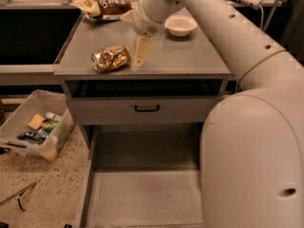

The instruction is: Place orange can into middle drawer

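The orange can [110,58], shiny golden-orange and wrinkly, lies on its side on the grey cabinet top [190,56], near the front left. My gripper [139,56] hangs just to the right of the can, close beside it, with one pale finger [140,51] pointing down at the top. The middle drawer [142,194] is pulled out wide below, with a long flat grey floor and nothing in it. The shallower drawer with the small black handle [147,108] above it is shut.
A brown snack bag [102,6] lies at the back left of the cabinet top. A white bowl [180,25] stands at the back right. A clear plastic bin [33,127] with several items sits on the speckled floor at left. My arm [251,127] fills the right side.
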